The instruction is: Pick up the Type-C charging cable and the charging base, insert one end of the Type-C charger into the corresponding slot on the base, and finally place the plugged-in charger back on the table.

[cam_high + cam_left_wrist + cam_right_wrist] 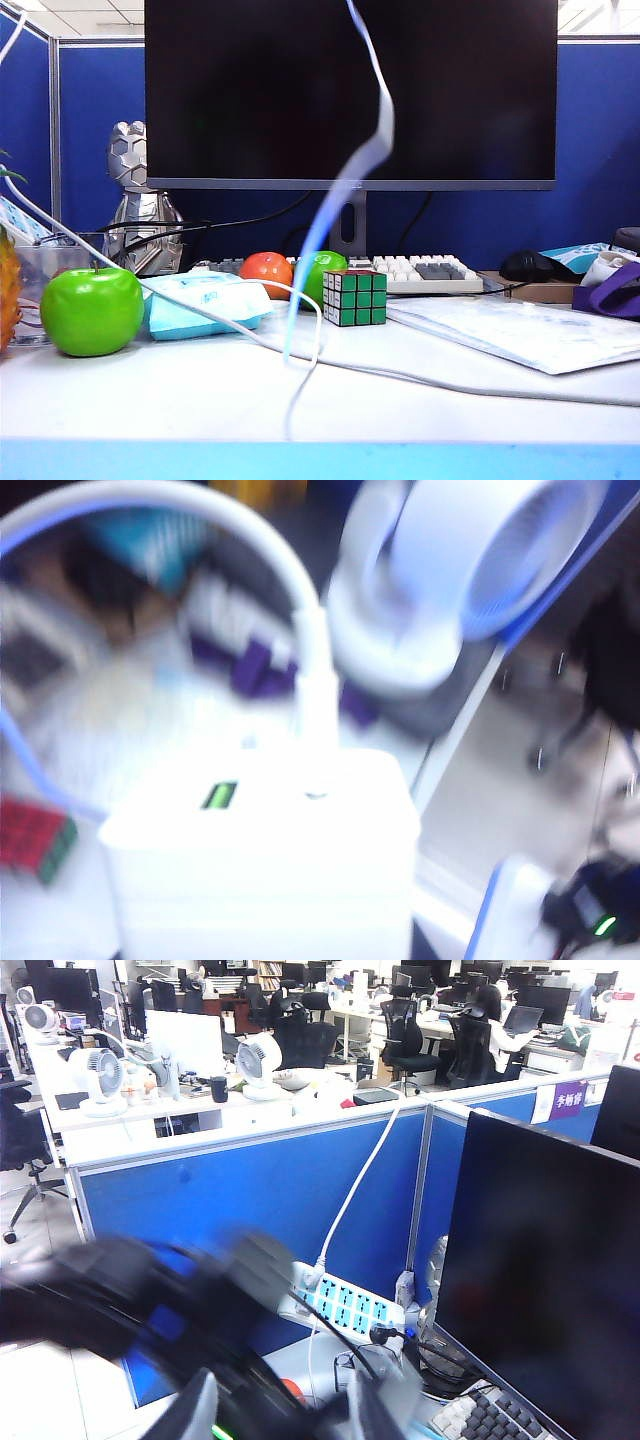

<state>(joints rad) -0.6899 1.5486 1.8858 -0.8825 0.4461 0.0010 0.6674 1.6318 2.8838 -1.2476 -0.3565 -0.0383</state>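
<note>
On the tabletop (200, 400) a green apple (92, 310) sits left of a pale blue tissue pack (205, 303) and a Rubik's cube (355, 297), while the Type-C charging cable (352, 175) hangs blurred before the monitor (350, 90). In the left wrist view the charging base (265, 865) fills the foreground, cable plugged into its top; the left pincer itself is hidden, but it most likely holds the base. The right pincer (290, 1415) is partly open, whether it is moving unclear.

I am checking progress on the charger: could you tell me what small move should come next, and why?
Probably lower the base to the table: the left wrist view shows the cable already plugged into it, and the exterior view shows the cable hanging above the desk.
</note>
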